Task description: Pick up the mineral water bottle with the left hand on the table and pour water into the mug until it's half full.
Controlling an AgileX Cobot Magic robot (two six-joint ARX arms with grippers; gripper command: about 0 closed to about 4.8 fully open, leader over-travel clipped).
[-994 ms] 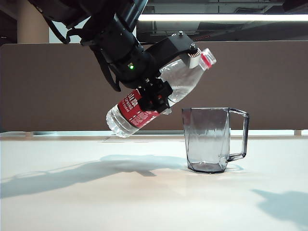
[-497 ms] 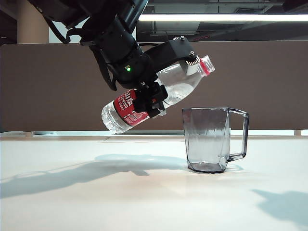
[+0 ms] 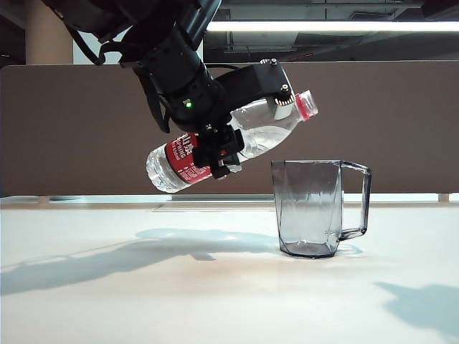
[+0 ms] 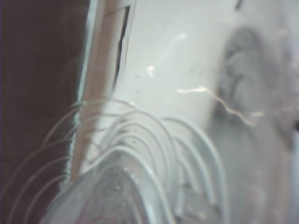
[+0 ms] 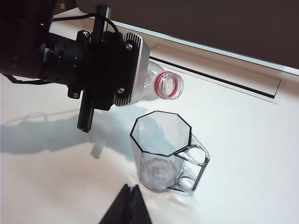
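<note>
On the white table (image 3: pixel 107 287) our mug (image 3: pixel 312 208) stands empty. Our left gripper (image 3: pixel 226 147), clamped on the bottle (image 3: pixel 265 132), has tipped it flatter, mouth nearing the rim. Our right gripper (image 5: pixel 127 205) waits aside, fingers together.

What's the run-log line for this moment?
left hand: grips bottle, tilted, mouth above mug | water: none pouring | right hand: shut, idle

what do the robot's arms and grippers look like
The left gripper and arm are matte black, with looping black cables, a small green light and a ribbed silver-grey plate by the jaws. Of the right gripper only dark tips show.
</note>
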